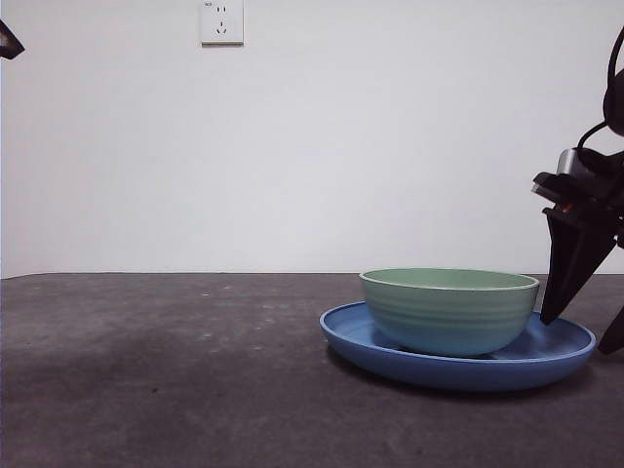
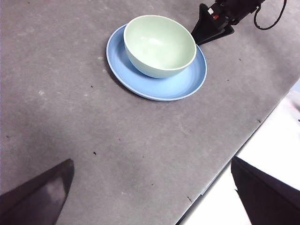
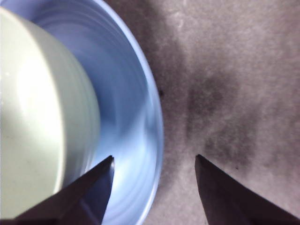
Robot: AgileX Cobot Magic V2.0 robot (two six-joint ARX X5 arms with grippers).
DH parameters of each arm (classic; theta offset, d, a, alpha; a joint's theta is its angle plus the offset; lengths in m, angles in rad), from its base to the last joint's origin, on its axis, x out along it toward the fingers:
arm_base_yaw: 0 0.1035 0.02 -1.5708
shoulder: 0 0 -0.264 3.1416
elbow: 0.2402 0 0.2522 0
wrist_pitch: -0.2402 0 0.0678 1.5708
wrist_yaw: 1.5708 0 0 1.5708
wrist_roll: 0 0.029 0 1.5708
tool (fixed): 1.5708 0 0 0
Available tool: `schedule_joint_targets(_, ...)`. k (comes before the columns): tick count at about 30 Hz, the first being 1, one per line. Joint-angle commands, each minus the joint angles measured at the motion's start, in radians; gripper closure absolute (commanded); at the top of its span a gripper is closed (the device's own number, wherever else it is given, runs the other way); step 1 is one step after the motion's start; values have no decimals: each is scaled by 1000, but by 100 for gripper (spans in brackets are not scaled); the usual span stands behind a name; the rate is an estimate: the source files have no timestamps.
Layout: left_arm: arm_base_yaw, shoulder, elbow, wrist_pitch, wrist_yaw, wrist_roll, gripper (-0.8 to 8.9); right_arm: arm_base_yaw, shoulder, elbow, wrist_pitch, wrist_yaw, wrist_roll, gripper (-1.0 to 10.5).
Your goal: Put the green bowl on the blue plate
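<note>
The green bowl (image 1: 448, 310) (image 2: 159, 44) (image 3: 37, 117) sits upright inside the blue plate (image 1: 546, 363) (image 2: 180, 84) (image 3: 133, 117) at the table's right side. My right gripper (image 1: 576, 335) (image 2: 206, 35) (image 3: 154, 159) is open beside the bowl, low at the plate's outer rim. One jaw is over the plate and the other over the table, and nothing is held between them. My left gripper (image 2: 151, 161) hangs open and high above the table, far from the plate, and shows only as a black tip (image 1: 8, 41) at a top corner of the front view.
The dark grey table (image 1: 166, 370) stretches left of the plate. Its edge (image 2: 225, 164) runs close to my left gripper, with white floor beyond. A white wall with an outlet (image 1: 221, 21) stands behind the table.
</note>
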Motion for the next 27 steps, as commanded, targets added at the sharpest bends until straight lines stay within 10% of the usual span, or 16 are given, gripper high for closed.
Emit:
schedule_joint_targets(1, -8, 3, 13, 11, 2, -3, 251, 1, 35, 14, 17, -5, -14, 718)
schedule_joint_targets(27, -8, 3, 13, 11, 2, -3, 251, 2, 61, 22, 33, -14, -10, 933)
